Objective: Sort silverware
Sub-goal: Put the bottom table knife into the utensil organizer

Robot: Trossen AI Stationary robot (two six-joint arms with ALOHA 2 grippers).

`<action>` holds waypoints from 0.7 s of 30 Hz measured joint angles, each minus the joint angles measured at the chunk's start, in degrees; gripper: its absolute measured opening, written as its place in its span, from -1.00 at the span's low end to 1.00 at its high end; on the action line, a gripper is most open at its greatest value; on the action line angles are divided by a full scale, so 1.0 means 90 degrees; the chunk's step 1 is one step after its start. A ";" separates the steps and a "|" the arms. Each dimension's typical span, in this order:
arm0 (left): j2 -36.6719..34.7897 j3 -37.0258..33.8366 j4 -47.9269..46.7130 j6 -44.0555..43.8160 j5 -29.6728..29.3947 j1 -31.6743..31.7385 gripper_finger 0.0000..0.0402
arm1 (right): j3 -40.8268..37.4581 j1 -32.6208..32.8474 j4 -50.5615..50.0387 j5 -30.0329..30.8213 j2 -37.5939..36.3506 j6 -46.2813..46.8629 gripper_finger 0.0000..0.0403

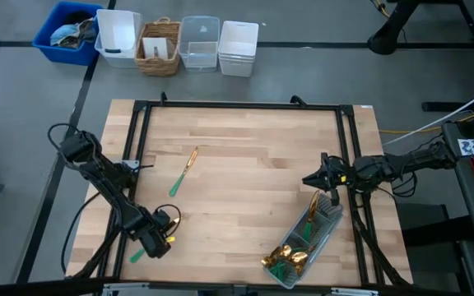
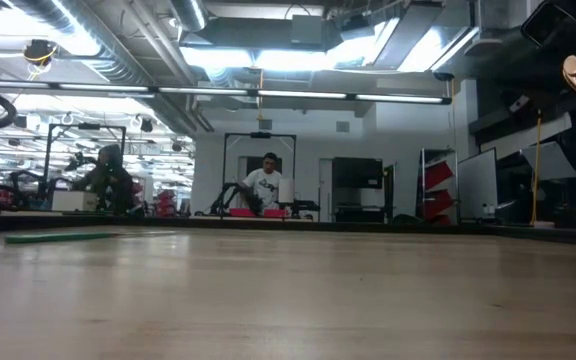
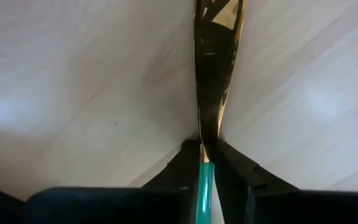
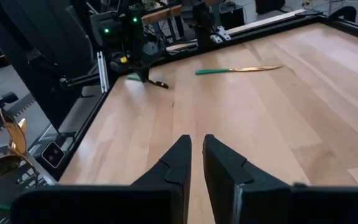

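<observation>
Over at the left front corner of the table, the left gripper is down on the wood, its fingers pinched on a piece of silverware right where the teal handle meets the gold head. That hold looks thin to me: gripped at the neck with the long gold end sticking out ahead, the piece could pivot or slide out once it leaves the surface.

Farther in, a second piece lies loose on the bare wood, well apart from both arms.

To the right, the right gripper hangs above the table near the right rail, its fingers drawn nearly together on nothing. Just beside it, toward the front, the clear tray holds the rest of the silverware, piled at one end. If that arm swings low, it could clip the tray's rim and shift it.
</observation>
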 joint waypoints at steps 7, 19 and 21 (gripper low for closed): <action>-0.0012 -0.0014 0.0135 0.0066 0.0029 0.0315 -0.86 | 0.0000 0.0000 0.0009 -0.0002 0.0000 -0.0046 -0.78; -0.0220 -0.0049 0.0716 0.0476 -0.1974 0.0780 -0.87 | 0.0000 0.0000 -0.0005 -0.0002 0.0000 -0.0049 -0.78; -0.0220 -0.0053 0.0798 0.0678 -0.2115 0.0907 -0.86 | 0.0000 0.0000 -0.0005 -0.0002 0.0000 -0.0051 -0.78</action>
